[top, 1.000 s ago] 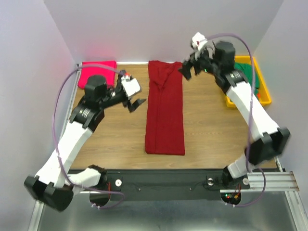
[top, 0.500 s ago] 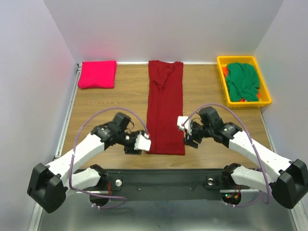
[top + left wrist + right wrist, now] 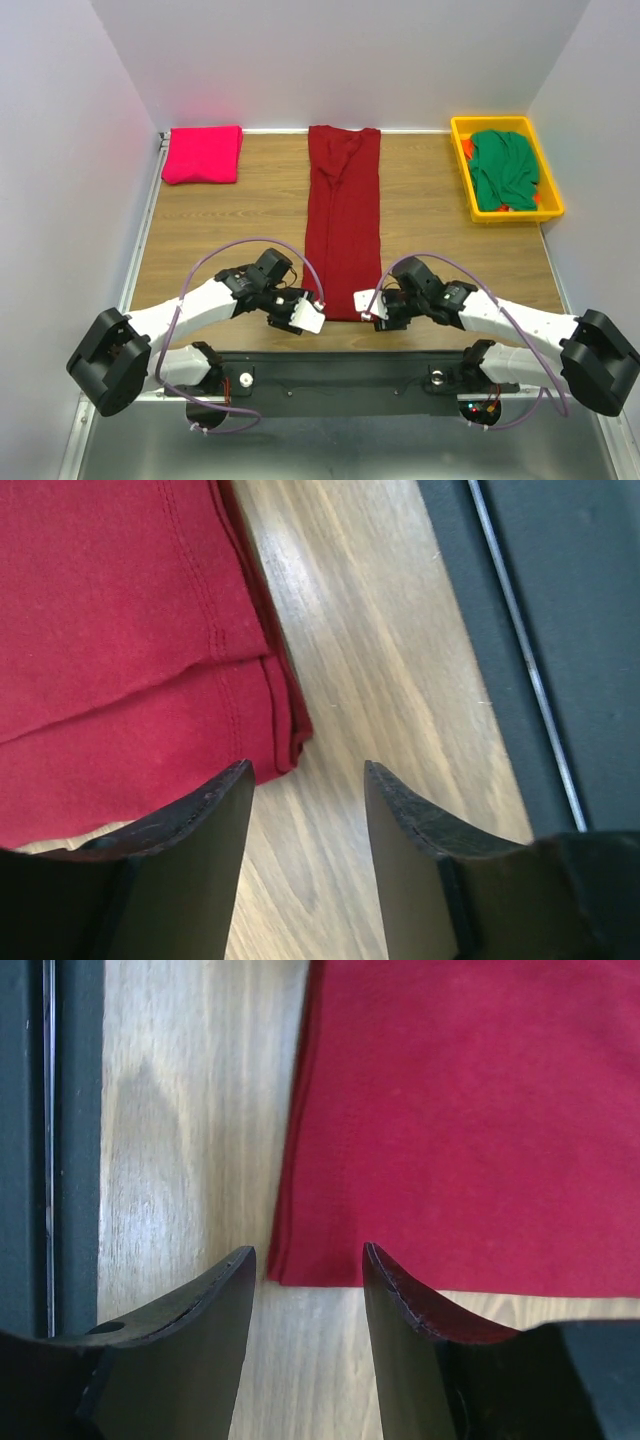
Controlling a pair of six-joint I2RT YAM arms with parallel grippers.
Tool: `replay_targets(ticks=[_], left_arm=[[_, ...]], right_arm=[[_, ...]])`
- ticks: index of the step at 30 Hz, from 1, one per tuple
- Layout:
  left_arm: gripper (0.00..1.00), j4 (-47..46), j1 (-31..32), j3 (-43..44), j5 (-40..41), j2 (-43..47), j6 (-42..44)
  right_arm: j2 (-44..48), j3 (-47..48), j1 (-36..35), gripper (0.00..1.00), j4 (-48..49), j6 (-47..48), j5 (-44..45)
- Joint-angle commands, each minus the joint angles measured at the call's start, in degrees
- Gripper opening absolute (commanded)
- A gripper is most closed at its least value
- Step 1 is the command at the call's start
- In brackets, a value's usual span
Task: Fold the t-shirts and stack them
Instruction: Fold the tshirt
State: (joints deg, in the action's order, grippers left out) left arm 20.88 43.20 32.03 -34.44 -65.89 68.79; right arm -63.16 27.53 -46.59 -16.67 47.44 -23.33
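The maroon t-shirt (image 3: 343, 220) lies as a long folded strip down the middle of the table. Its near left corner (image 3: 270, 715) shows just ahead of my left gripper (image 3: 307, 780), whose jaws stand apart over bare wood. Its near right corner (image 3: 300, 1250) lies just ahead of my right gripper (image 3: 308, 1260), also apart, with nothing between the fingers. In the top view the left gripper (image 3: 305, 315) and right gripper (image 3: 368, 305) flank the strip's near end. A folded pink t-shirt (image 3: 202, 154) rests at the back left. A green t-shirt (image 3: 503, 170) lies crumpled in the bin.
The yellow plastic bin (image 3: 461, 170) stands at the back right. The table's dark front rail (image 3: 560, 630) runs close behind both grippers, also seen as a rail (image 3: 50, 1140) in the right wrist view. Grey walls enclose the table on three sides.
Both arms have swung from the far part of the table down to the maroon strip's near corners. Both sets of jaws have narrowed from wide open.
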Motion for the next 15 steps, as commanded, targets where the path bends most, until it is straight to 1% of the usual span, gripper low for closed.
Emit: replay_targets(ticks=[1, 6, 12, 15], left_arm=[[0.56, -3.0, 0.7, -1.3, 0.9, -1.8, 1.7], [0.54, -4.4, 0.7, -2.2, 0.8, -3.0, 2.7], [0.53, -5.7, 0.9, -1.6, 0.5, -4.1, 1.6], [0.52, -6.2, 1.1, -1.1, 0.9, -5.7, 0.9]], right_arm=[[0.0, -1.2, -1.6, 0.53, 6.3, 2.4, 1.8], [-2.5, -2.6, -2.0, 0.53, 8.6, 3.4, 4.3], [-3.6, -3.7, -2.7, 0.44, 9.1, 4.9, 4.6], [-3.0, -4.6, -3.2, 0.43, 9.0, 5.6, 5.2]])
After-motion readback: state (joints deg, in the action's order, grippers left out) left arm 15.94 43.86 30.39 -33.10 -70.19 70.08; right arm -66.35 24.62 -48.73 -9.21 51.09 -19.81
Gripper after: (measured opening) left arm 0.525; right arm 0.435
